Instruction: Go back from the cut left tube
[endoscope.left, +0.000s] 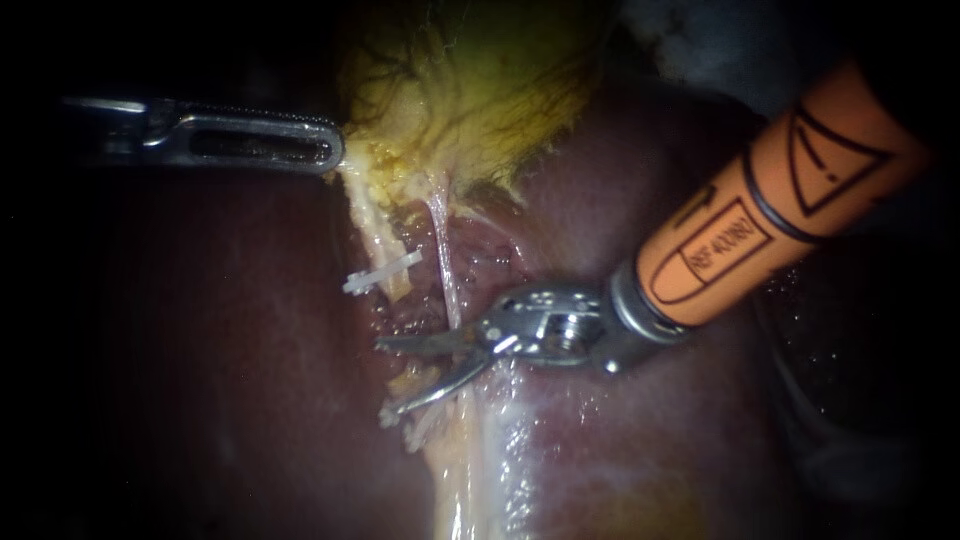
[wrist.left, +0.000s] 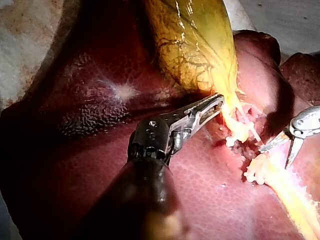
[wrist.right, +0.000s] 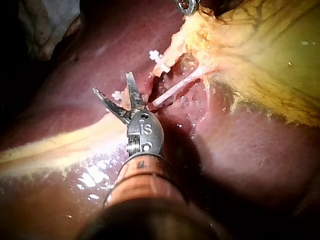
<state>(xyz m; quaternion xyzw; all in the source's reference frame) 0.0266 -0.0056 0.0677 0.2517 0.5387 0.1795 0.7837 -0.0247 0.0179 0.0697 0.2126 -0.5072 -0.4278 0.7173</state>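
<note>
Endoscope view shows my right instrument (endoscope.left: 384, 379) coming in from the upper right. Its two thin, blade-like jaws stand apart, with nothing held between them. They lie right at the gap in the left tube (endoscope.left: 372, 225).

That tube is plainly parted. Its upper piece runs down from the gallbladder (endoscope.left: 480, 80) and carries a white clip (endoscope.left: 380, 272) just above the free end. The lower piece lies beyond the jaws on the liver (endoscope.left: 250, 350). Just beside it, the thin pink right tube (endoscope.left: 447, 265) runs whole, passing close by the upper jaw.

So the cut is done, but I judge that the going back has hardly begun. The tips are at the cut, and the whole withdrawal along the shaft's line is left to do. It should go clear of the right tube and the clip.

My left instrument (endoscope.left: 338, 150) comes in from the left. Its jaws lie together and, as far as I can see, are clamped on the yellow edge of the gallbladder's neck. The left wrist view shows the same.

- **Lower stump:** pale lumps sit at its end, but I cannot tell whether they are clips or fat.
- **Left instrument:** its shaft is lost in the dark, and its far jaw is hidden behind the near one.
- **Right wrist view:** it shows my open jaws beside the cut end, but not whether a tip touches tissue.
</note>
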